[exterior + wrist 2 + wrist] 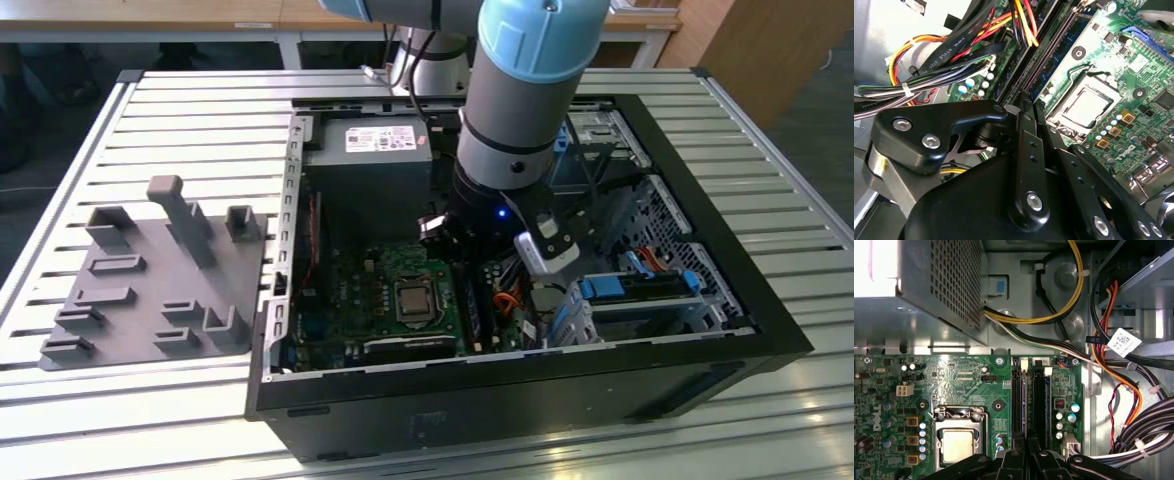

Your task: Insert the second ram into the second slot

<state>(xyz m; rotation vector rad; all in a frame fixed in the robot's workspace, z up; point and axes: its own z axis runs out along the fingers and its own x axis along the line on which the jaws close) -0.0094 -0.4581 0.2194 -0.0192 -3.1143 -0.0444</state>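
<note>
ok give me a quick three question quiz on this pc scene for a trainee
1. True or false: the grey fixture tray lies inside the computer case.
2. In the first wrist view the pincer lines up with: A the memory slots, B the power supply, C the white-tagged cable.
3. What colour is the motherboard?
Key: 1 false; 2 A; 3 green.

Black gripper pointing toward dark memory slots, beside square processor socket on green motherboard; bundled orange, yellow, red and black cables alongside.
</note>
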